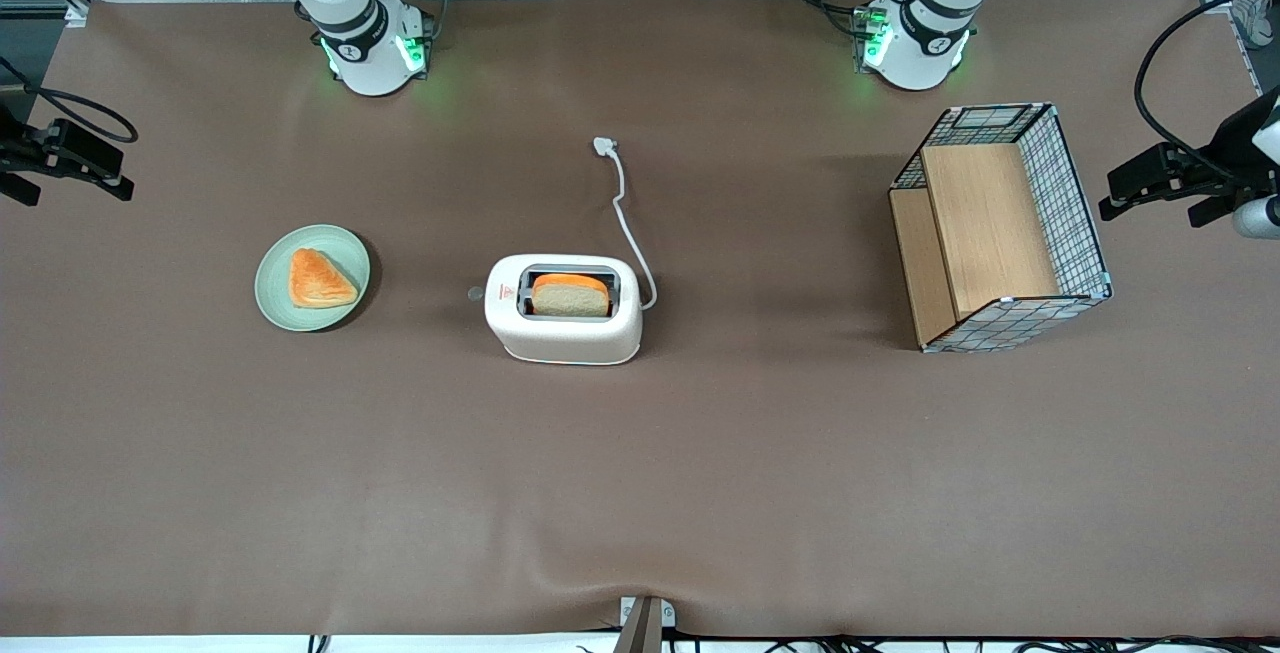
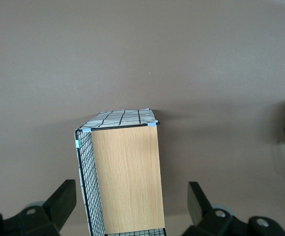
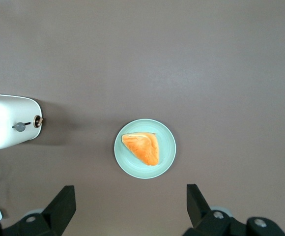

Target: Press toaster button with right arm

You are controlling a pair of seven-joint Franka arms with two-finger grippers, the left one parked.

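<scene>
The white toaster stands mid-table with a slice of bread in its slot and its cord trailing away from the front camera. The button projects from the narrow end face toward the working arm's end. The right wrist view shows the toaster, with a grey knob on its end face and a small ringed round piece projecting from it. My right gripper hangs high at the working arm's end of the table. It is open, empty and far from the toaster.
A pale green plate with a triangular pastry lies between the gripper and the toaster. A wire basket with a wooden shelf stands toward the parked arm's end.
</scene>
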